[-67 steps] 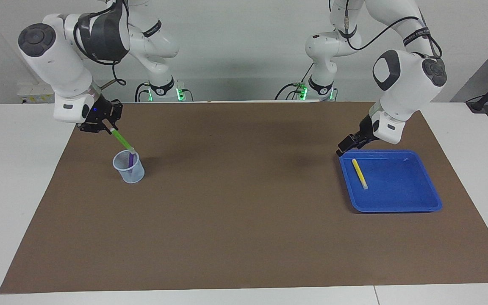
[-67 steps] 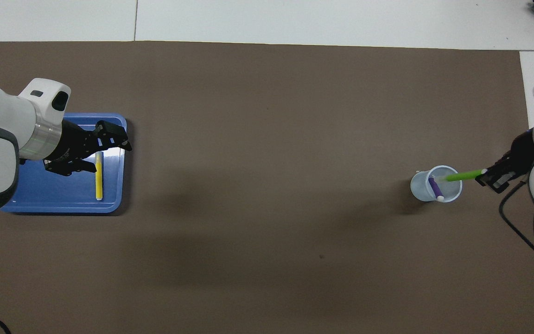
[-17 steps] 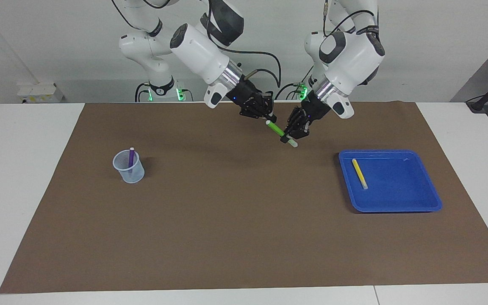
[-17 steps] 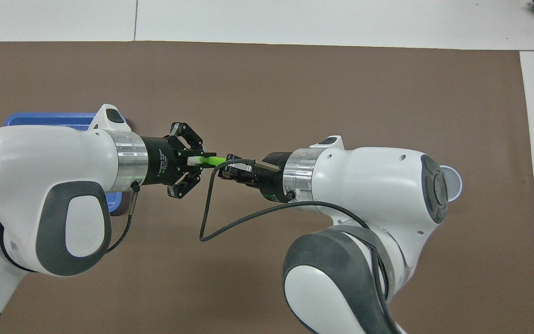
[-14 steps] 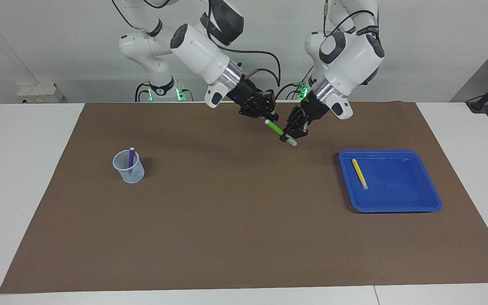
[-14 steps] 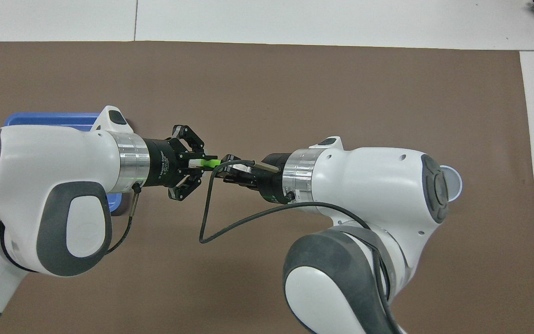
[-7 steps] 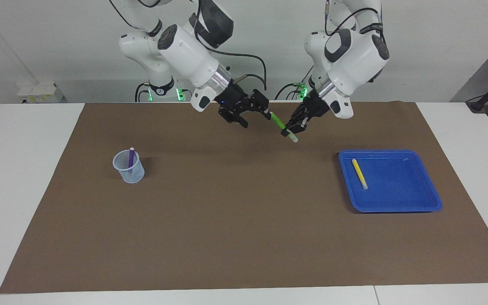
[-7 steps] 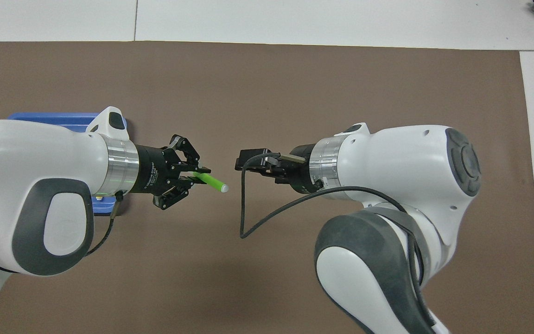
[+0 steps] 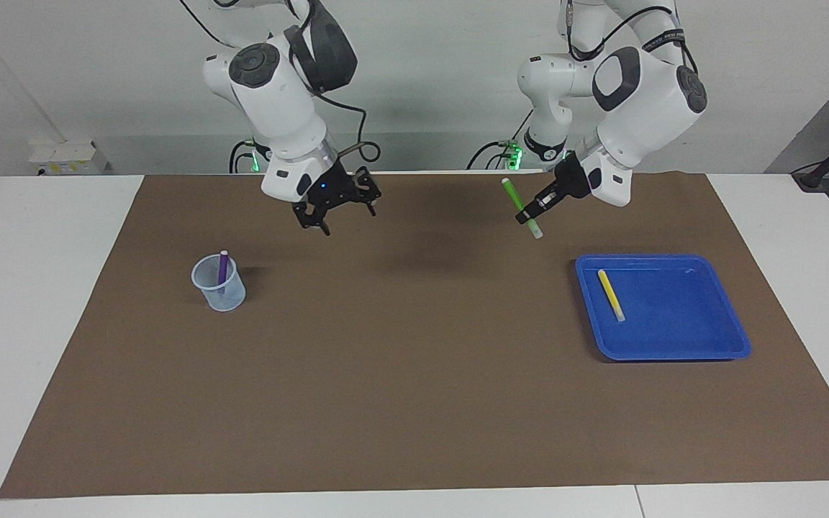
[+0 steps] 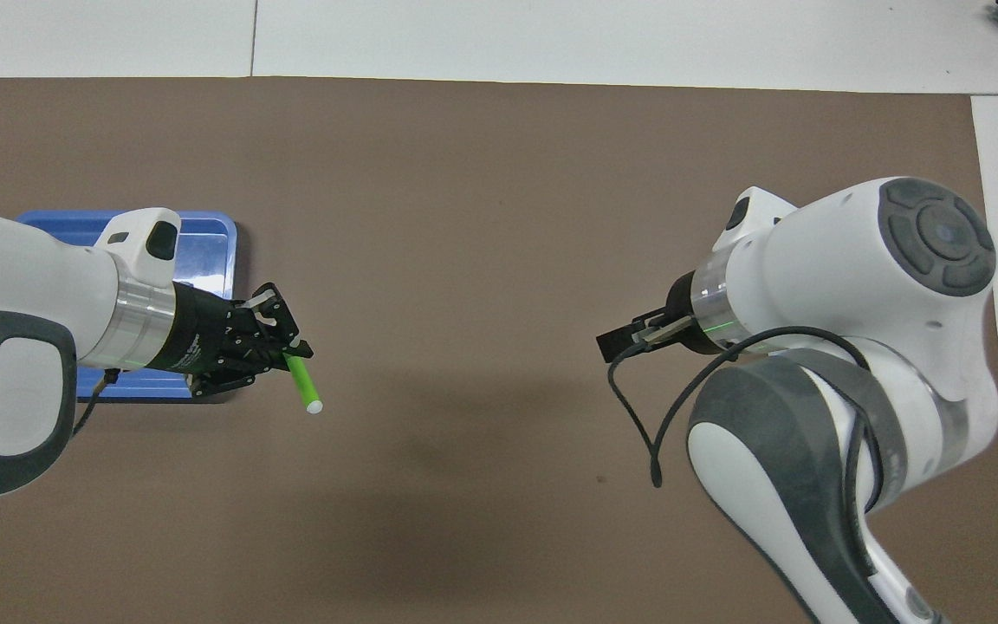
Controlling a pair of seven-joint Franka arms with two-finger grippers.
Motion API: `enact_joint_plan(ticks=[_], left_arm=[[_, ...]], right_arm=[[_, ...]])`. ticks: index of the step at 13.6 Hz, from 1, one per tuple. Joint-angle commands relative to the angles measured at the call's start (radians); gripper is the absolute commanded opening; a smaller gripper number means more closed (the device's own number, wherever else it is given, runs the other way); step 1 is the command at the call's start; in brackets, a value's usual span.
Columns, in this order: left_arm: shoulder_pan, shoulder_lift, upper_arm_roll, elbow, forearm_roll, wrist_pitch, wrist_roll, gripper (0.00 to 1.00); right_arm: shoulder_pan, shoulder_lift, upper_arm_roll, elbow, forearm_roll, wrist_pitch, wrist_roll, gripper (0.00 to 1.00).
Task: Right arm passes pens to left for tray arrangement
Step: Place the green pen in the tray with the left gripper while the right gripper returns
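Left tool [image 9: 527, 214] clamps green pen [image 9: 519, 206] near lower end, above bench [image 9: 414, 360] beside tray [image 9: 735, 338]. Right tool [image 9: 335, 205] empty, spread, over bench. Risk: off-centre grip lets pen pivot, landing across yellow pen [image 9: 610, 294].

White arms [image 9: 278, 93] with grey joint caps, silver wrist rings, black cables

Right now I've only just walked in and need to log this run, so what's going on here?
The left hand holds the green pen in the air, over the brown mat near the blue tray, where the yellow pen already lies. The right hand is open and empty, up over the mat between the middle and the clear cup, which has the purple pen standing in it.
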Motion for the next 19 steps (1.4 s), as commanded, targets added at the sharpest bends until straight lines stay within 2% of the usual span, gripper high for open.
enact_joint_plan(ticks=[1,4,8,10,12,14,16,19], left_arm=[[0.060,-0.021,-0.005,0.015,0.100,-0.080,0.191,0.00],[0.120,-0.021,-0.005,0.011,0.218,-0.085,0.408,0.00],[0.204,-0.008,-0.005,0.006,0.331,-0.074,0.686,0.00],[0.245,0.018,-0.005,0.002,0.373,-0.054,0.781,0.00],[0.270,0.055,-0.005,0.002,0.410,-0.007,0.825,0.00],[0.279,0.098,-0.005,0.002,0.449,0.039,0.854,0.00],[0.288,0.129,-0.005,-0.001,0.473,0.093,0.865,0.00],[0.299,0.178,-0.005,-0.001,0.502,0.153,0.875,0.00]], right_arm=[[-0.107,-0.060,0.009,-0.115,-0.089,0.011,-0.269,1.00],[-0.208,-0.088,0.009,-0.225,-0.189,0.092,-0.480,0.85],[-0.294,-0.086,0.011,-0.308,-0.227,0.149,-0.467,0.75],[-0.328,-0.071,0.011,-0.340,-0.227,0.186,-0.403,0.71],[-0.344,-0.066,0.011,-0.341,-0.227,0.185,-0.364,0.59],[-0.356,-0.056,0.014,-0.341,-0.221,0.170,-0.190,0.50],[-0.344,-0.057,0.017,-0.339,-0.209,0.142,0.002,0.50],[-0.339,-0.045,0.017,-0.337,-0.206,0.157,0.073,0.50]])
